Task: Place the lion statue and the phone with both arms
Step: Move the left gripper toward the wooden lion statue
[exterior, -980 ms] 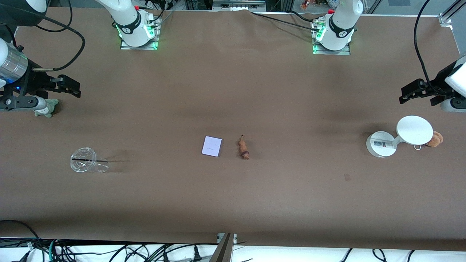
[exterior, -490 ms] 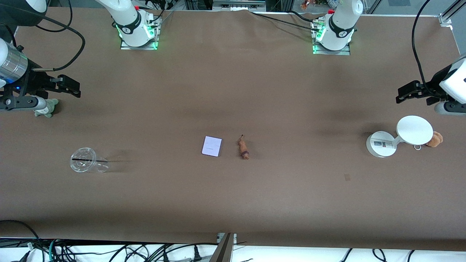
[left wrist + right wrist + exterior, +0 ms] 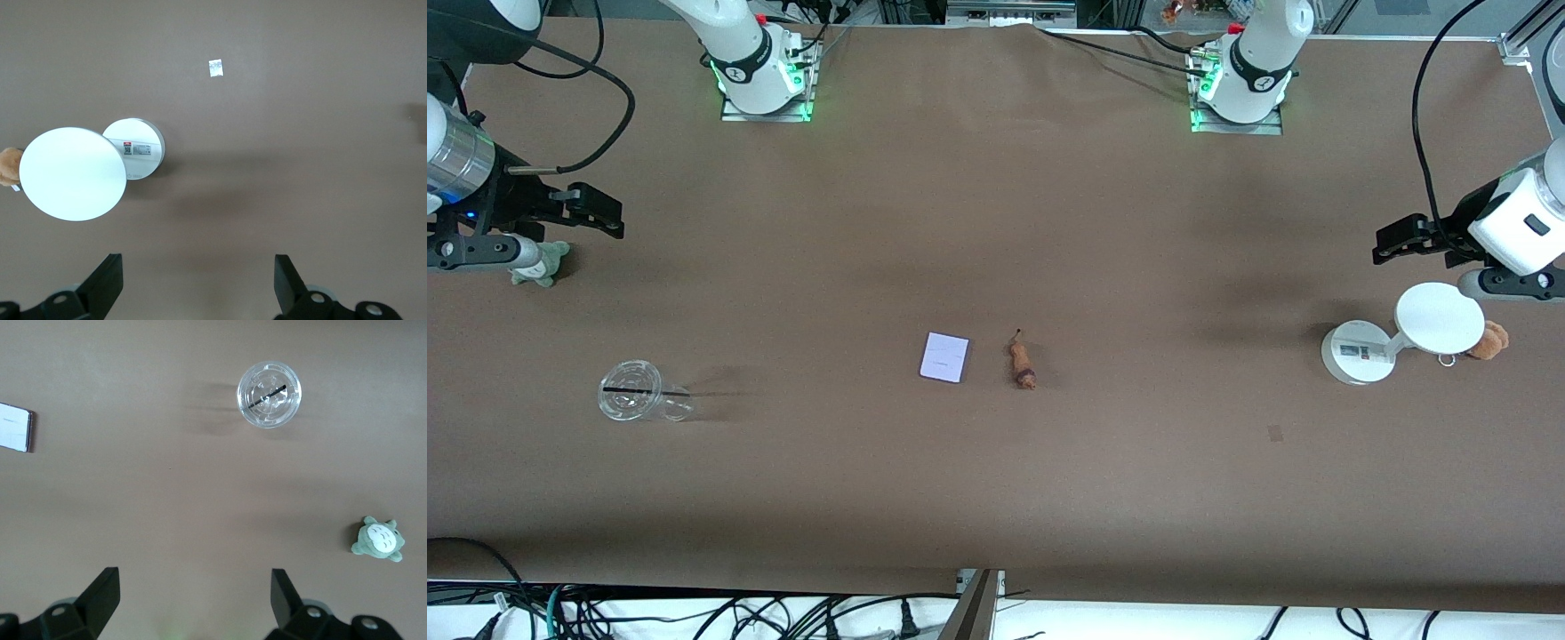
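We note the right pincer (image 3: 609, 213) at the right arm's end of the counter (image 3: 996, 480), raised over bare surface just beside the grey-green plush toy (image 3: 541, 265). Its jaws stand wide and hold nothing; the right wrist view shows both fingers (image 3: 100, 590) well apart over empty brown cloth. This arm waits.

We find a clear cup (image 3: 633, 402) nearer to the front camera than that plush toy, lying toward the same end, with a dark straw across its mouth.

At mid-counter we record the phone (image 3: 944, 357): a small flat rectangle, pale lavender-white, with rounded corners and a thin dark edge, lying face up and slightly askew. The right wrist view catches one end of it (image 3: 15, 427).

Just beside the phone, toward the left arm's end and not touching it, stands the lion statue (image 3: 1022, 360): a tiny elongated orange-brown figure with a darker band about its middle and a thin tail pointing toward the robots' bases. It stands upright. Neither item is touched by any pincer.

Toward the left arm's end stands a white stand (image 3: 1356, 353) with a round base and a round white top, and a tan plush toy (image 3: 1490, 340) touches the edge of that top.

The left pincer (image 3: 1392, 242) hangs in the air over bare counter beside the stand, jaws wide and empty; its wrist view shows its fingers (image 3: 107, 280) spread with nothing between them.
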Controlling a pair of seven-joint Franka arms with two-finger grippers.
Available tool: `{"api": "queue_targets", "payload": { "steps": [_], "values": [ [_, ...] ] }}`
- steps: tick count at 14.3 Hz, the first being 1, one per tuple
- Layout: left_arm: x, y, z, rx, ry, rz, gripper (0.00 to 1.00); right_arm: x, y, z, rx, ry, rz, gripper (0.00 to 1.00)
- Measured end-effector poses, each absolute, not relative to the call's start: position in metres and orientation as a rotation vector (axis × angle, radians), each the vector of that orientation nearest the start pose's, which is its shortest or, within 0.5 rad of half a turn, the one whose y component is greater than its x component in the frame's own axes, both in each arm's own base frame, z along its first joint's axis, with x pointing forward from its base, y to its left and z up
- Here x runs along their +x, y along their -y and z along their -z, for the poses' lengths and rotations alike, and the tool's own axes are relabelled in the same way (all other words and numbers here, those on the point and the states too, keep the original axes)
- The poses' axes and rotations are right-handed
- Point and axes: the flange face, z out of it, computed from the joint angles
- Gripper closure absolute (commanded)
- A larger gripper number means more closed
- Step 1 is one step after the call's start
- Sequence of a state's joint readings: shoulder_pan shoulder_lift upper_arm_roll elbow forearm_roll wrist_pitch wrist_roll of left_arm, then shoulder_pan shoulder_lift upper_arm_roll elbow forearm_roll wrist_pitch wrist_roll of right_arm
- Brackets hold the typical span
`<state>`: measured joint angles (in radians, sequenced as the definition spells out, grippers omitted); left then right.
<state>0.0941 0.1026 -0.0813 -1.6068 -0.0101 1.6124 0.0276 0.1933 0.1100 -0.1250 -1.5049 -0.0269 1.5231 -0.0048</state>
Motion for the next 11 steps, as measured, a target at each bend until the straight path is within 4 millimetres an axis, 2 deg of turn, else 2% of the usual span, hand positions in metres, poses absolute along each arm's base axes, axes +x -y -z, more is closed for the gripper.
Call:
{"api": "queue_targets", "payload": {
  "steps": [2,7,11],
  "values": [
    [0.586,-0.008,-0.556,-3.159,-0.012,-0.138,0.00,0.580,-0.041,-0.589,-3.180,0.116,-0.142,0.00],
    [0.594,-0.008,-0.540,-3.159,0.002,-0.178,0.00,0.580,-0.041,-0.589,-3.174,0.115,-0.142,0.00],
    [0.596,-0.006,-0.541,-3.159,0.016,-0.175,0.00,0.580,-0.041,-0.589,-3.174,0.114,-0.142,0.00]
  ]
}}
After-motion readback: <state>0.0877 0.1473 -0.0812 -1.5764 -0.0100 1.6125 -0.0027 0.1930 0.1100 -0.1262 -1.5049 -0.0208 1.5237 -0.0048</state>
